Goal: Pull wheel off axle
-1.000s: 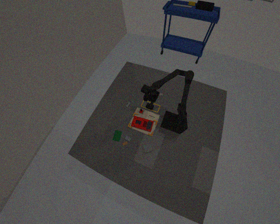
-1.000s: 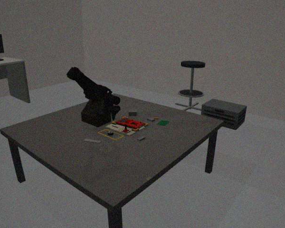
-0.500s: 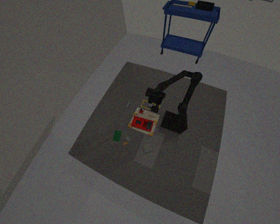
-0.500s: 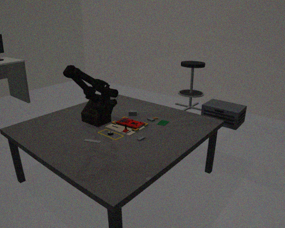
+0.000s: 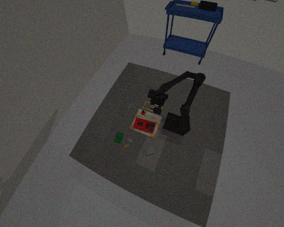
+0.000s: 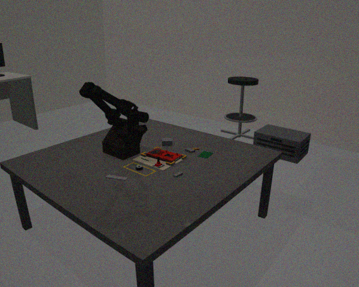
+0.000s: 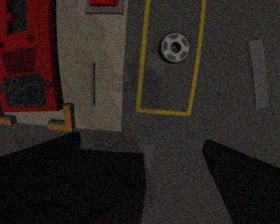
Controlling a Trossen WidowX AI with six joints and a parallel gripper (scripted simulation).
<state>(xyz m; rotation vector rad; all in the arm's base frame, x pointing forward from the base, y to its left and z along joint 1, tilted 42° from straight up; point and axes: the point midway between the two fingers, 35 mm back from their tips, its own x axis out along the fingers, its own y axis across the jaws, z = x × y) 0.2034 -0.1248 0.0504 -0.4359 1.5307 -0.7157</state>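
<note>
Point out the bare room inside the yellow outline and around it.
Inside the yellow outline, the wheel sits in the upper half; the lower half is bare. Another bare strip runs between the outline and the grey bar. The board crowds the opposite side.
</note>
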